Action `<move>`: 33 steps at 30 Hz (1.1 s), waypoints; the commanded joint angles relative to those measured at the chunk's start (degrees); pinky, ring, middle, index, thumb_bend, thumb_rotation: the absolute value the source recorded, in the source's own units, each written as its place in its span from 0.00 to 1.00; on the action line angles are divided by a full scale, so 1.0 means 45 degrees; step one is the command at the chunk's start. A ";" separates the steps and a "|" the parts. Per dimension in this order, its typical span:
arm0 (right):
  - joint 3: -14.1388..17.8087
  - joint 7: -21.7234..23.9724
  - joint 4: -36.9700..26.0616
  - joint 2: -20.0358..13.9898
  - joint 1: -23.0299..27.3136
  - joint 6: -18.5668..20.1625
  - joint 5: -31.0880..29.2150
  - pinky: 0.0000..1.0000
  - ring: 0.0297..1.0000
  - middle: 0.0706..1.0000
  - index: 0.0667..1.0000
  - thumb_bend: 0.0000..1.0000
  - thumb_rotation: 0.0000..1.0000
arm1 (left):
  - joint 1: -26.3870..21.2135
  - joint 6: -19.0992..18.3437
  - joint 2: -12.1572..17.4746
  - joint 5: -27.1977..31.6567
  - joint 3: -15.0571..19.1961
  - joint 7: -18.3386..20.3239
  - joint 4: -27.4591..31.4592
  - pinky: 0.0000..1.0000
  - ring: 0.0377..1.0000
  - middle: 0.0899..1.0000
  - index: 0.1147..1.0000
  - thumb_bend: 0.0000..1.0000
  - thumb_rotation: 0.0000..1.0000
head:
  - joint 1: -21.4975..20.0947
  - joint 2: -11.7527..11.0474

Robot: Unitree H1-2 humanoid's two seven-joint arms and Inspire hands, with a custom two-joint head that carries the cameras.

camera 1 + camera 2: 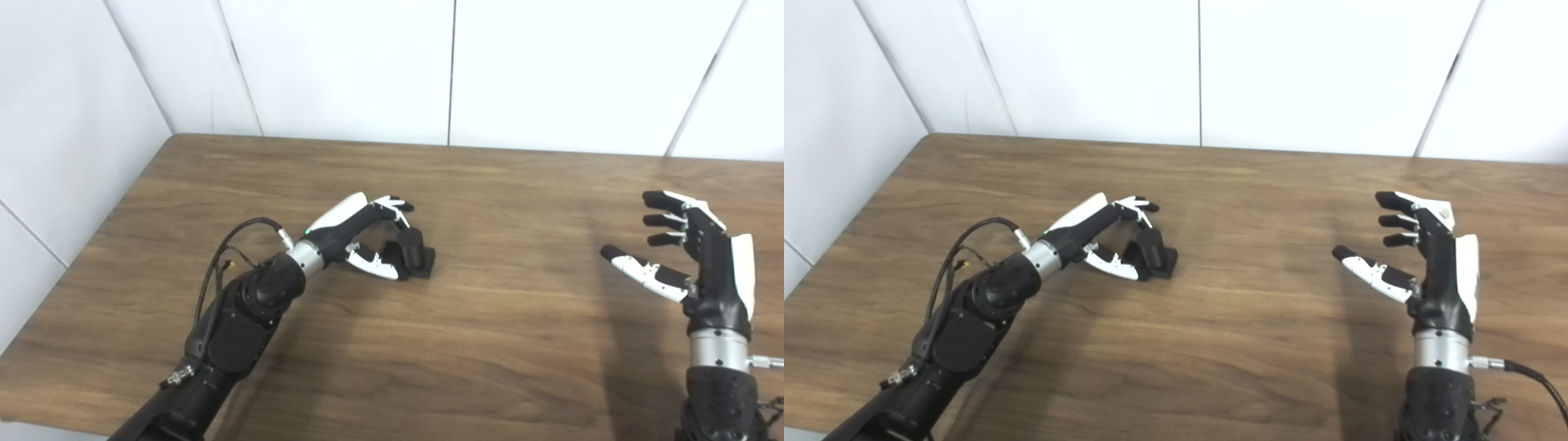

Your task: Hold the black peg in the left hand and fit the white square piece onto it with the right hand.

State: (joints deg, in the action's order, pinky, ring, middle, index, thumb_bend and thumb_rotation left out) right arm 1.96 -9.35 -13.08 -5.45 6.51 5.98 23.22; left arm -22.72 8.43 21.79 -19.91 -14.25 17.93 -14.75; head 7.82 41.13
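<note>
We see the left hand (pixel 367 236) curled around the black peg (pixel 411 252) left of the desk (pixel 490 343) centre, its grip impossible to tell, while our right hand (pixel 692 257) waits spread, white square piece unseen.

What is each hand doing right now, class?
Left hand: fingers around the black peg, grip cannot be told.
Right hand: open, holding nothing.
</note>
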 commanded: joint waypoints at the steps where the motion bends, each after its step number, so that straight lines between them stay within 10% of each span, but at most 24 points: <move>1: -0.0023 -0.0184 -0.0255 -0.0061 0.0460 -0.0488 0.0136 0.54 0.66 0.71 0.67 0.66 0.00 | -0.0219 0.0498 0.0001 0.0138 -0.0138 0.0122 0.0153 0.93 0.98 0.90 0.43 0.52 0.08 | -0.0036 0.0017; 33: 0.0222 -0.0086 -0.0632 -0.0030 0.0647 -0.0059 0.0244 0.56 0.67 0.71 0.67 0.67 0.02 | 0.0615 0.1922 -0.2014 -0.1074 -0.1921 -0.0535 0.0608 0.86 0.98 0.89 0.42 0.52 0.08 | -0.1806 0.0320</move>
State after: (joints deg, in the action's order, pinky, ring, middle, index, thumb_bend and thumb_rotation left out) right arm 2.64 -9.34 -13.65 -5.42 7.02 6.11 24.18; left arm -19.90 17.14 11.95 -24.22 -22.39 14.47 -12.94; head -0.24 42.54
